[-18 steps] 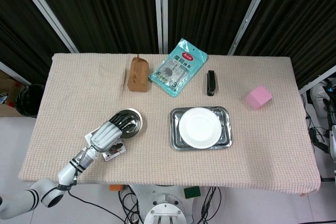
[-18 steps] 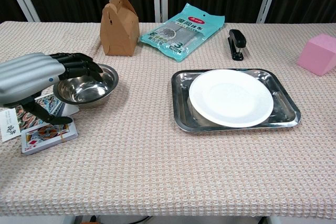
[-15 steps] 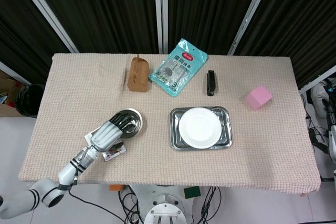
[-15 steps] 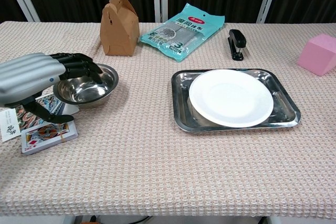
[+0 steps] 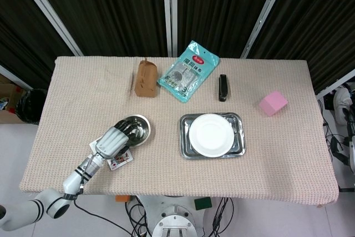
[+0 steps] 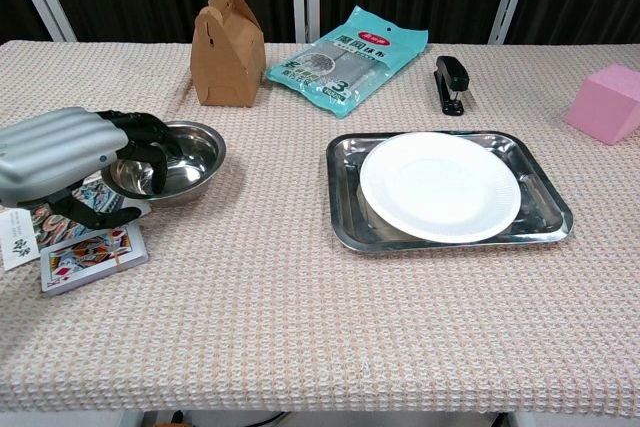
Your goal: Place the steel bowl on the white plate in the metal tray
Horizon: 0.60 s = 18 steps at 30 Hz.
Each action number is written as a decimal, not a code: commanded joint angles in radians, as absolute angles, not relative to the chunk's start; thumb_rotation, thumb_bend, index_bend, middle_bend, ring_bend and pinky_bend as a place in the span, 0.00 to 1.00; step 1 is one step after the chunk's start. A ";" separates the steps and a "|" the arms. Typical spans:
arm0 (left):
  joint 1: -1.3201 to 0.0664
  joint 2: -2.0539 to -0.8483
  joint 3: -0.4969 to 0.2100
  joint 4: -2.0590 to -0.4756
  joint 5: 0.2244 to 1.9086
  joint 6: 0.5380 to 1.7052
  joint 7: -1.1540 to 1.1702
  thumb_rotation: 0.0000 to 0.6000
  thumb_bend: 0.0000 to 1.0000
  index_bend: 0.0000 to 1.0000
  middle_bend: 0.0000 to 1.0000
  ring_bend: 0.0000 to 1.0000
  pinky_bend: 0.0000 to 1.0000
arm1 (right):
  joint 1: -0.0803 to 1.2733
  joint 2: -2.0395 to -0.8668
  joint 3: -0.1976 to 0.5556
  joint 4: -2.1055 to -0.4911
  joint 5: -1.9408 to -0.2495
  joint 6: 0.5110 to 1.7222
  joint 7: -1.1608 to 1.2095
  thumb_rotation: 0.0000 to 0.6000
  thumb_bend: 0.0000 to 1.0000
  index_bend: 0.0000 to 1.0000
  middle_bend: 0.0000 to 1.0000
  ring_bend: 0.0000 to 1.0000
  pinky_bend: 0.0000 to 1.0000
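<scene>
The steel bowl [image 5: 137,127] [image 6: 185,152] rests on the cloth at the left of the table. My left hand [image 5: 112,140] [image 6: 62,157] lies over its near-left rim. The fingers [image 6: 150,159] curl down inside the bowl and the thumb sits low on the outside, so the rim is gripped. The white plate [image 5: 211,135] [image 6: 440,187] lies in the metal tray [image 5: 183,140] [image 6: 345,227] to the right of the bowl, with nothing on it. Only the head view shows my right hand, at its right edge.
A deck of playing cards [image 5: 120,161] [image 6: 85,252] lies under and just in front of the left hand. Along the back stand a brown carton [image 5: 146,79] [image 6: 228,47], a teal packet [image 5: 188,70] [image 6: 345,57] and a black stapler [image 5: 222,87] [image 6: 450,82]. A pink block [image 5: 273,102] [image 6: 605,102] sits at the far right.
The left hand's fingers have curled down from lying stretched over the rim to hooking inside the bowl. The bowl has stayed in place on the cloth.
</scene>
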<state>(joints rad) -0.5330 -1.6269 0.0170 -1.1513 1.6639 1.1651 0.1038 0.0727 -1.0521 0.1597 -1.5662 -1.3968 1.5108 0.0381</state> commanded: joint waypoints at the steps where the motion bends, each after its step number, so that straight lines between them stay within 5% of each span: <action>1: -0.533 -1.631 0.015 -1.150 1.659 1.169 0.112 1.00 0.36 0.56 0.26 0.14 0.22 | 0.071 -1.054 0.159 -1.561 -1.396 1.512 0.044 1.00 0.48 0.00 0.00 0.00 0.00; 10: -0.530 -1.656 0.010 -1.128 1.683 1.240 0.102 1.00 0.46 0.74 0.35 0.19 0.27 | 0.070 -1.063 0.154 -1.543 -1.393 1.502 0.061 1.00 0.48 0.00 0.00 0.00 0.00; 18: -0.560 -1.693 -0.011 -1.100 1.722 1.303 0.063 1.00 0.47 0.78 0.39 0.22 0.29 | 0.071 -1.072 0.152 -1.532 -1.396 1.501 0.070 1.00 0.48 0.00 0.00 0.00 0.00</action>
<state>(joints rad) -0.5520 -1.6873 -0.0053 -1.1022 1.7162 1.2982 0.0666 0.0706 -1.0717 0.1517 -1.5325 -1.3963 1.5007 0.0696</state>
